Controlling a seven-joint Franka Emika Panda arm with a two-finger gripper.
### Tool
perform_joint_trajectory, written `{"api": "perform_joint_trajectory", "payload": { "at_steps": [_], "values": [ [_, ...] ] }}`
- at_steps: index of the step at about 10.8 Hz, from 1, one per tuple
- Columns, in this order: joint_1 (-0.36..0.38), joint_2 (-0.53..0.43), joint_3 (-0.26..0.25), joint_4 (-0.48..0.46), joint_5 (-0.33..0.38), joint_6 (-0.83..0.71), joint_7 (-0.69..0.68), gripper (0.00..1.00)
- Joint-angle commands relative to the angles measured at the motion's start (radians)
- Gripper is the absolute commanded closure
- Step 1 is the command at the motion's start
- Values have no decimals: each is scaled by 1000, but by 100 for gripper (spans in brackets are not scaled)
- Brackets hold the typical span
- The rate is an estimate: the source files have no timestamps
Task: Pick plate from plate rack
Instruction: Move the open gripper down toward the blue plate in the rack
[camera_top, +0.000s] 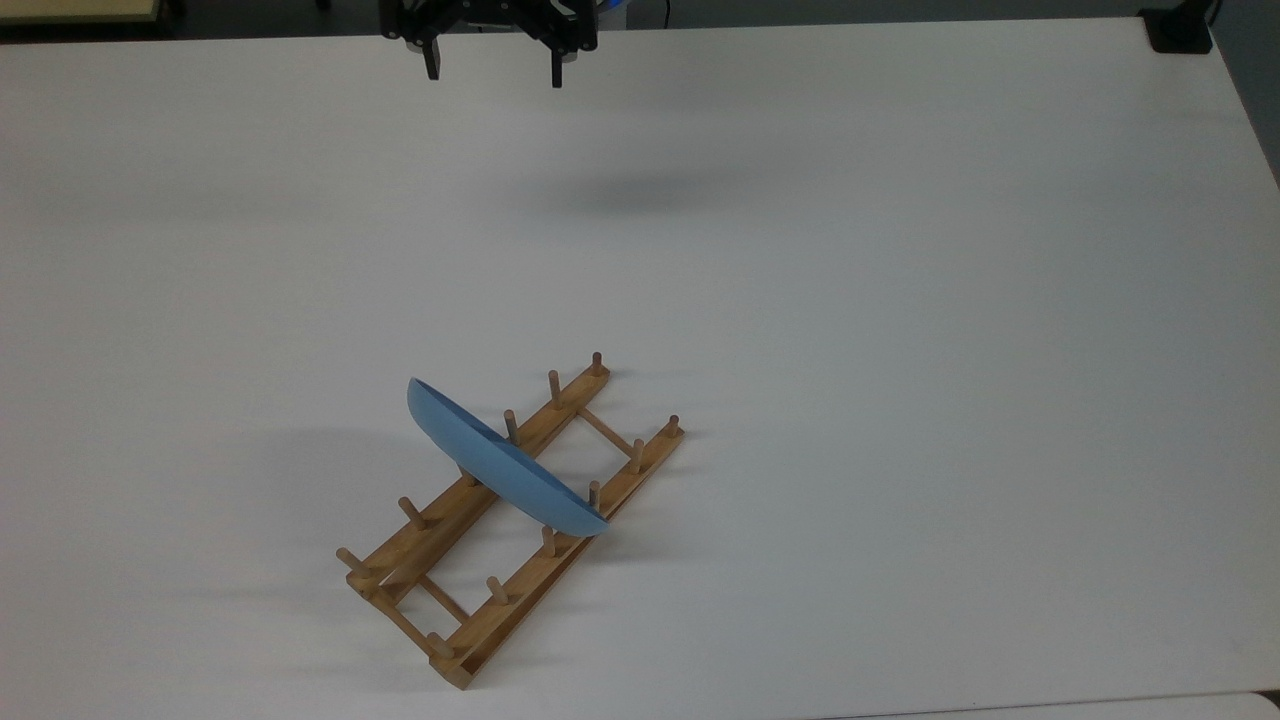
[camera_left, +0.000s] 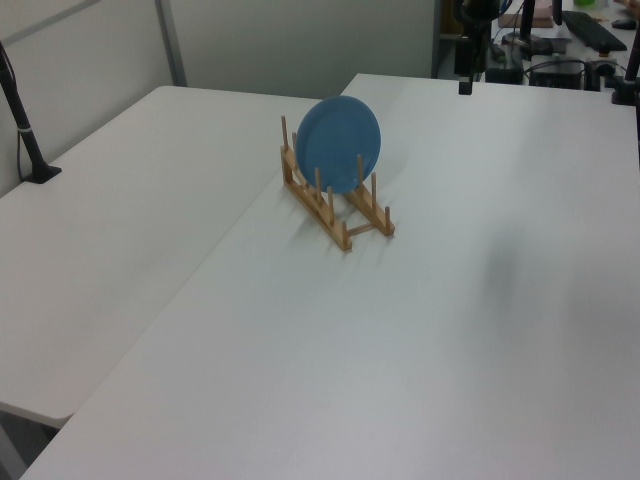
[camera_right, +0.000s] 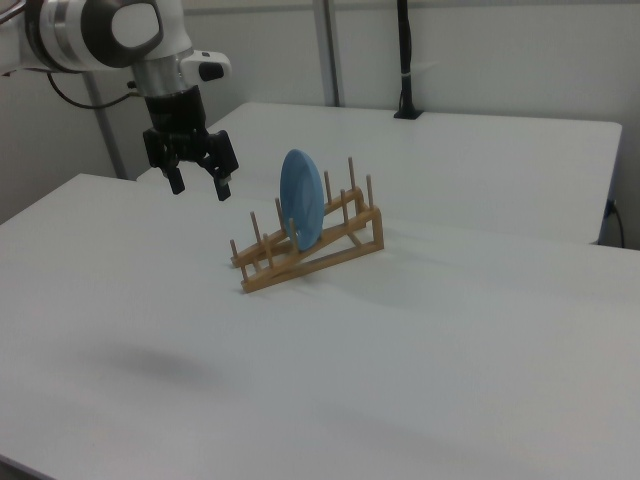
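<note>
The plate (camera_top: 500, 462) is standing on edge in the plate rack (camera_top: 470, 580), slotted between pegs about midway along the rails, and leaning slightly. The rack is lying diagonally on the white surface (camera_top: 900, 350), at roughly 7 o'clock from the centre of the top view. The end effector (camera_top: 492, 68) is hanging above the surface at 12 o'clock from the plate in the top view, well apart from it, with its fingers (camera_right: 178, 181) spread wide and gripping nothing
</note>
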Motion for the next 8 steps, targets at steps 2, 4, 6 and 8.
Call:
{"api": "perform_joint_trajectory", "payload": {
  "at_steps": [2, 4, 6, 8],
  "values": [
    [2, -1, -4, -12, 1, 58, -11, 0],
    [5, 26, -4, -10, -2, 148, 5, 0],
    [4, 52, -4, -9, -7, 266, 23, 0],
    [4, 90, -6, 10, -36, 398, 49, 0]
  ]
}}
